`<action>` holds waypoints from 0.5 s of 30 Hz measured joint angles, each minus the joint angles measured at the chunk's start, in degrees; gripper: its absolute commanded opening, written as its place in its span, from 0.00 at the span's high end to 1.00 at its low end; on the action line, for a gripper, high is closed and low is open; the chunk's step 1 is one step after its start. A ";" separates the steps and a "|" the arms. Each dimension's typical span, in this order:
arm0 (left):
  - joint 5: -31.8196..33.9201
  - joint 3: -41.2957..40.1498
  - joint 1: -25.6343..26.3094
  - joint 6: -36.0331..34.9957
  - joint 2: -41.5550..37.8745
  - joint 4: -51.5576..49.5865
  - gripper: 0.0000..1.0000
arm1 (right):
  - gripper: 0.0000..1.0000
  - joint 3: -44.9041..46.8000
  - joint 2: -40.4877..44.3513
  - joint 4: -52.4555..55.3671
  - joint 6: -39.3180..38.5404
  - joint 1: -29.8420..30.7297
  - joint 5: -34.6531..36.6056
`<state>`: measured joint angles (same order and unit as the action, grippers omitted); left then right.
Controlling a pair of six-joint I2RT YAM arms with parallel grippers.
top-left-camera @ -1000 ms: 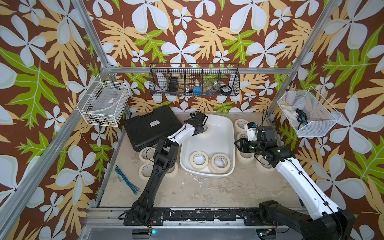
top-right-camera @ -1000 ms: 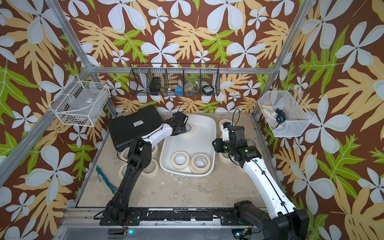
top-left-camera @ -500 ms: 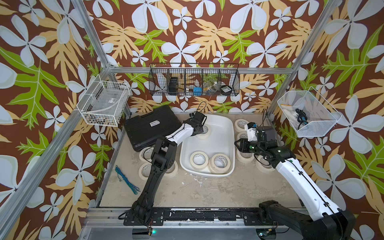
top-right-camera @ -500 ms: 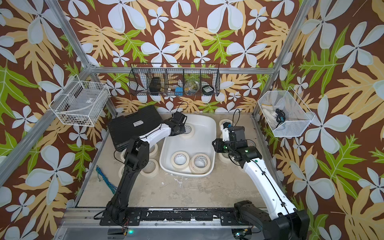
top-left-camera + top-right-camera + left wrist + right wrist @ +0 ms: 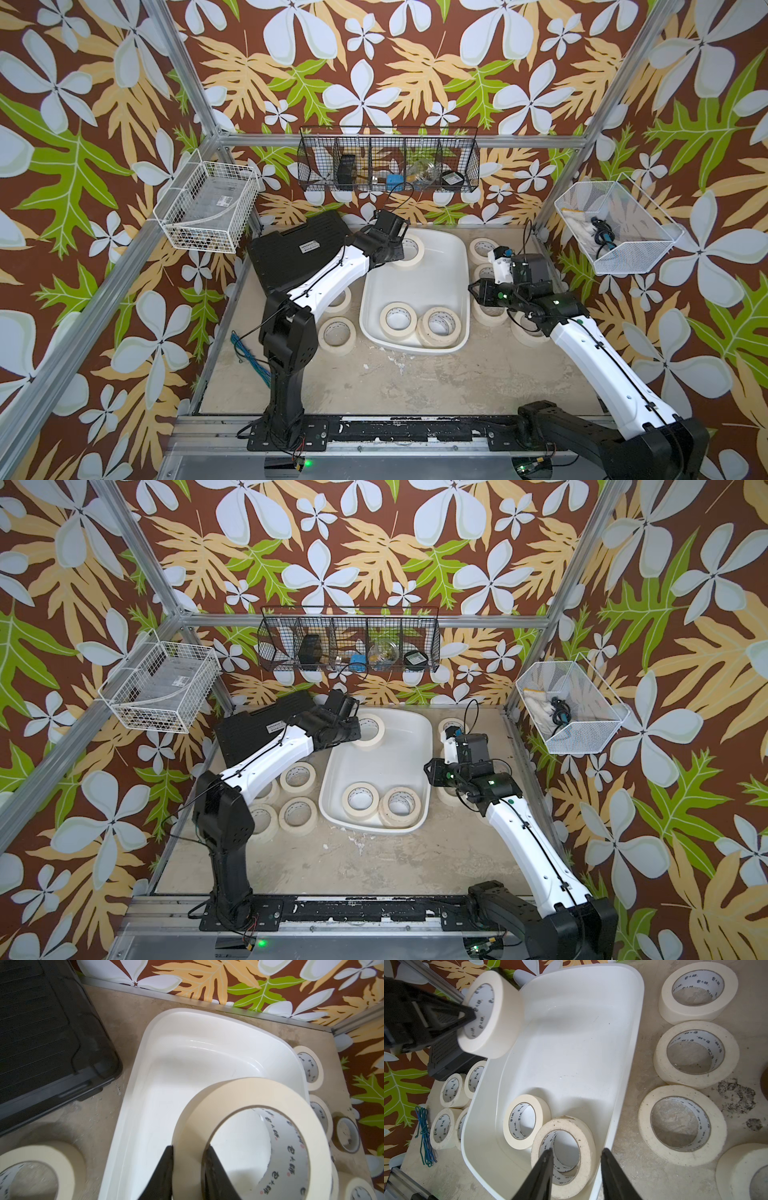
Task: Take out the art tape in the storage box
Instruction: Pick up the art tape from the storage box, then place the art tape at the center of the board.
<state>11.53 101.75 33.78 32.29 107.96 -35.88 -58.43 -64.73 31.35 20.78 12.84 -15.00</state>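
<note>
The art tape [image 5: 527, 1122], cream-beige masking rolls with white printed cores, lies mostly on the beige table [image 5: 374, 382] beside the shallow white plastic storage box [image 5: 453, 266], with three rolls at the box's near end, two of them stacked. The left gripper [image 5: 189, 1148] is clenched on one roll's [image 5: 245, 1093] wall, holding it up over the box's far left corner. The right gripper [image 5: 576, 1153] hangs empty above the near right rim, jaws apart.

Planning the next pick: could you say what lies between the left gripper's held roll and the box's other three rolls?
Only the bare white floor of the storage box, seen in the right wrist view.
</note>
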 measured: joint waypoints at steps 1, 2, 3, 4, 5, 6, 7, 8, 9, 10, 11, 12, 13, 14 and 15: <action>0.07 -2.03 0.31 -0.02 -2.45 -0.37 0.82 | 0.58 0.04 -0.13 -0.11 0.00 0.00 0.00; 0.13 -3.78 0.55 -0.11 -4.48 -0.81 0.82 | 0.58 0.11 -0.26 -0.15 0.02 0.00 -0.02; 0.22 -6.23 0.83 -0.02 -6.95 -1.29 0.82 | 0.58 0.15 -0.44 -0.22 0.13 0.00 -0.02; 0.28 -9.01 0.92 -0.02 -9.49 -1.73 0.82 | 0.58 0.20 -0.55 -0.28 0.20 0.00 -0.04; 0.31 -11.50 1.09 0.11 -11.61 -2.10 0.82 | 0.58 0.24 -0.66 -0.42 0.20 0.00 -0.04; 0.44 -14.25 1.27 0.44 -14.01 -2.80 0.82 | 0.58 0.24 -0.74 -0.52 0.20 0.00 -0.07; 0.59 -17.33 1.38 0.68 -16.74 -3.39 0.82 | 0.59 0.31 -0.83 -0.68 0.20 0.00 -0.09; 0.68 -19.80 1.46 1.09 -19.02 -3.78 0.82 | 0.59 0.35 -0.94 -0.85 0.22 0.04 -0.13; 0.79 -22.84 1.53 1.79 -21.81 -4.20 0.81 | 0.59 0.35 -1.07 -0.92 0.26 0.04 -0.17; 1.01 -25.42 1.53 2.40 -24.15 -4.39 0.81 | 0.59 0.42 -1.20 -1.07 0.37 0.04 -0.17; 1.14 -27.87 1.53 3.06 -26.45 -4.66 0.81 | 0.59 0.48 -1.31 -1.22 0.42 0.07 -0.20; 1.18 -30.36 1.53 3.91 -28.74 -5.03 0.81 | 0.59 0.52 -1.51 -1.33 0.46 0.17 -0.20; 1.29 -32.74 1.53 4.59 -31.01 -5.40 0.81 | 0.59 0.59 -1.68 -1.42 0.61 0.24 -0.22; 1.33 -35.10 1.53 5.42 -33.33 -5.75 0.81 | 0.59 0.70 -1.84 -1.44 0.94 0.28 -0.22; 1.33 -37.13 1.53 6.12 -35.47 -6.34 0.82 | 0.59 0.81 -1.97 -1.44 1.05 0.31 -0.22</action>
<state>12.86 64.62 35.31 38.41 72.49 -42.22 -57.63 -66.70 29.91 21.82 13.15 -15.22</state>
